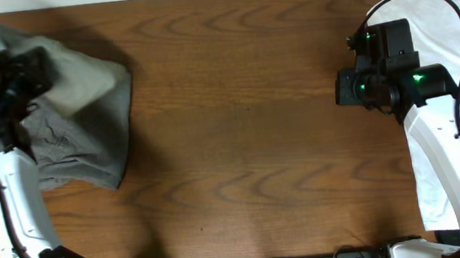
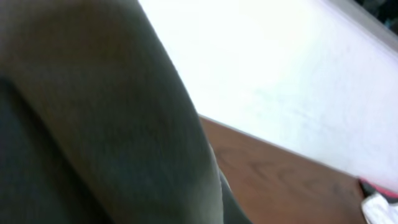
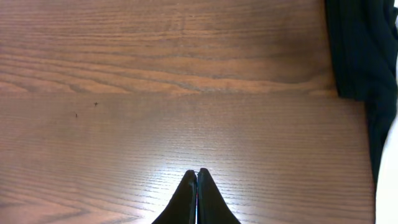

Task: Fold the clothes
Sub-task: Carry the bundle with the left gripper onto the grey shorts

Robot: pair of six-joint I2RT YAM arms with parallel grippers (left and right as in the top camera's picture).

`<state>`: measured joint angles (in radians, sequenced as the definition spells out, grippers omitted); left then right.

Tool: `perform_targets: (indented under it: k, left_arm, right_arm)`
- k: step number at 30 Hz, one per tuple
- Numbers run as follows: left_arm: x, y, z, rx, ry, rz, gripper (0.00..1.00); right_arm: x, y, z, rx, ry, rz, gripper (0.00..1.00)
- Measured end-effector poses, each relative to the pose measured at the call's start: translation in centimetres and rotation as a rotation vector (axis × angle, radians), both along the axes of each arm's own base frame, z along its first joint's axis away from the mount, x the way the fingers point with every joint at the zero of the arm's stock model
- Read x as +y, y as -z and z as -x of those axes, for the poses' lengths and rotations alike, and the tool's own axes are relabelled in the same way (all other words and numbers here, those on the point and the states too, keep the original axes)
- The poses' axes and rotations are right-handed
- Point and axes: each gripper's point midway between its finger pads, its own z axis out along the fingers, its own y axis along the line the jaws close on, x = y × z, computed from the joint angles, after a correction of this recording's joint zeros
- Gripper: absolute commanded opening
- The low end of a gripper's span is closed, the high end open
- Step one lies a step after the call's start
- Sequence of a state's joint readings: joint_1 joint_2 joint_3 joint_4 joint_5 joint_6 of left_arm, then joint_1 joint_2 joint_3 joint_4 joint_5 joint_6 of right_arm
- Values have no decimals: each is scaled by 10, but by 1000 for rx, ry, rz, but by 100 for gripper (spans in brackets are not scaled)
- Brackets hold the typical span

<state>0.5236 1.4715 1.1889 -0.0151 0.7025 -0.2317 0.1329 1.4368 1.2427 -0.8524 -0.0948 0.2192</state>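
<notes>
Upper left of the overhead frame: the left arm bends over a heap of khaki trousers (image 1: 82,82) and grey trousers (image 1: 76,156). The left gripper (image 1: 30,70) is shut on some of the cloth, holding it up off the table. At right, the right arm reaches leftward across a white T-shirt (image 1: 437,37), with the right gripper (image 3: 197,180) pinched closed, empty, above the table (image 1: 246,119).
</notes>
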Motion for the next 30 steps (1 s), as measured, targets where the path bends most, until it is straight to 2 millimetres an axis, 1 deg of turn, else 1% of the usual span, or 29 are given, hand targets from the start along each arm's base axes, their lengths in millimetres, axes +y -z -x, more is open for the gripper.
perform_targets:
  k: [2,5,7,9,11,14,18,19,21,26,29,30]
  left_arm:
    - [11,-8,-2,-46,-12,-1,6]
    - [17,-11,-9,-85,-7,13,6]
    - [18,-8,-15,-97,2,26,6]
    - [19,1,-22,-91,10,46,5]
    - [21,13,-27,-71,16,71,6]
    - [24,40,-35,-23,16,108,6]
    - [29,91,-39,96,4,184,6]
    - [30,106,-37,139,-2,214,6]
    - [30,126,-29,212,-14,261,6]
    - [31,156,-2,383,-65,371,6]
    - [34,176,21,510,-129,434,6]
    - [37,183,29,551,-160,450,6]
  right_arm:
    - [1,0,0,2,-3,-5,2]
    - [4,0,1,3,-10,-18,2]
    - [5,0,1,4,-16,-27,1]
    - [7,-1,2,6,-22,-37,1]
    - [8,0,3,10,-25,-43,1]
    - [9,0,3,11,-28,-47,1]
    - [10,0,3,13,-31,-53,1]
    - [11,-1,3,13,-32,-54,1]
    - [11,-1,3,11,-33,-56,1]
    - [11,-2,1,3,-33,-57,2]
    - [11,-2,1,3,-34,-57,2]
    - [11,-2,1,2,-35,-57,2]
